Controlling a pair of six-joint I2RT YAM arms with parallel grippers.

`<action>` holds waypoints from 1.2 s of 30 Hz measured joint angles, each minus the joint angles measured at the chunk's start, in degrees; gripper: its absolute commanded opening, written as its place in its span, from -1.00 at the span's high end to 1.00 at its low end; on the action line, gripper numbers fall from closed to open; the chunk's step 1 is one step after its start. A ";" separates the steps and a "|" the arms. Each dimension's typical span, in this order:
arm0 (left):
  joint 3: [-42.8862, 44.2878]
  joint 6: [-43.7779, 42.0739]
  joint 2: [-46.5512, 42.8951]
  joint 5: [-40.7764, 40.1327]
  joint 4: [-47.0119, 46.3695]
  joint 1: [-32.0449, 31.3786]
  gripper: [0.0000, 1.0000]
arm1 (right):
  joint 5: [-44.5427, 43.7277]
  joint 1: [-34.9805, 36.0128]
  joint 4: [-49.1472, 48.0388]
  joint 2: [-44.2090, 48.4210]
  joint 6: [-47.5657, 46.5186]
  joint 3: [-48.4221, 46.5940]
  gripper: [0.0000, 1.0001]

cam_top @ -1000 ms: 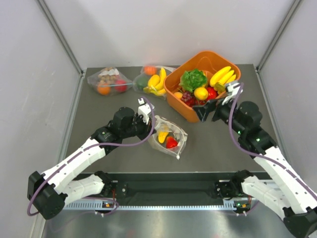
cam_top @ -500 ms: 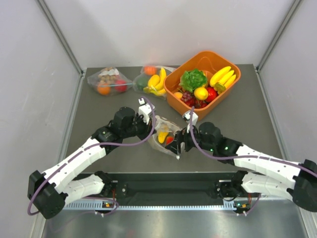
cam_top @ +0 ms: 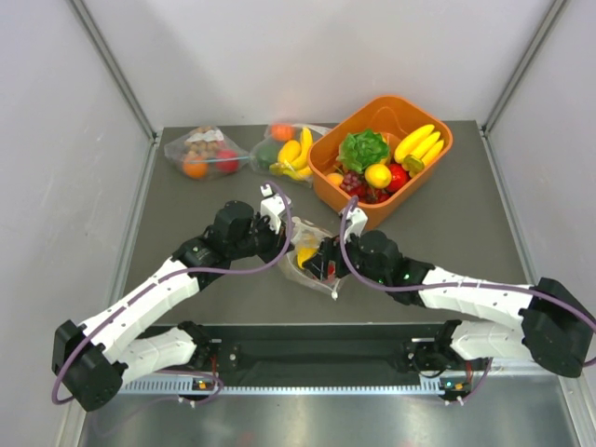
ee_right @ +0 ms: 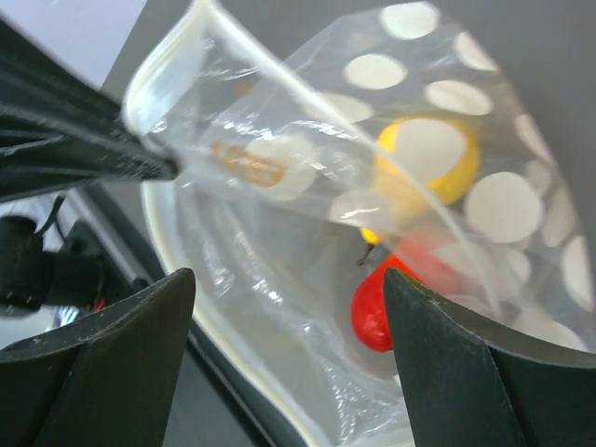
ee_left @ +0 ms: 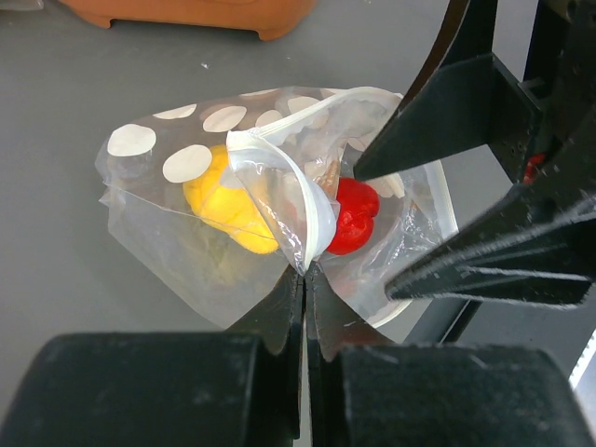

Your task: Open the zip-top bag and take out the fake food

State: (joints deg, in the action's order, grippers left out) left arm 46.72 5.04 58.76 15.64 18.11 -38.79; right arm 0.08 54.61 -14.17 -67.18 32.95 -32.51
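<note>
The polka-dot zip-top bag (cam_top: 314, 250) lies mid-table with its mouth gaping and its rim pinched by the left gripper (ee_left: 304, 277). It holds fake food: a yellow piece (ee_left: 223, 200) and a red fruit (ee_left: 355, 214). The right gripper (ee_right: 289, 281), jaws spread, has swung from the orange bin (cam_top: 445, 147) to the bag's mouth.

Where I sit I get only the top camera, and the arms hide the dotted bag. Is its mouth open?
Observer: Yes. In the left wrist view the left gripper is shut on one lip of the zip-top bag, and the mouth gapes.
Operator: What's inside?
Observer: A red fruit near the mouth and a yellow fruit deeper in.
Operator: And the right gripper?
Observer: The right gripper is open, with its fingers spread at the mouth and nothing gripped.
</note>
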 measured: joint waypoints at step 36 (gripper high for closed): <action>0.00 0.00 0.00 1.90 0.11 0.04 1.00 | -17.66 4.61 10.16 -21.86 -10.88 -12.15 -0.32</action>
State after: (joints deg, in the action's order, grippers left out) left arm 46.72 5.04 58.76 17.54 18.22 -38.74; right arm -17.58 59.22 -4.01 -89.03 22.06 -44.66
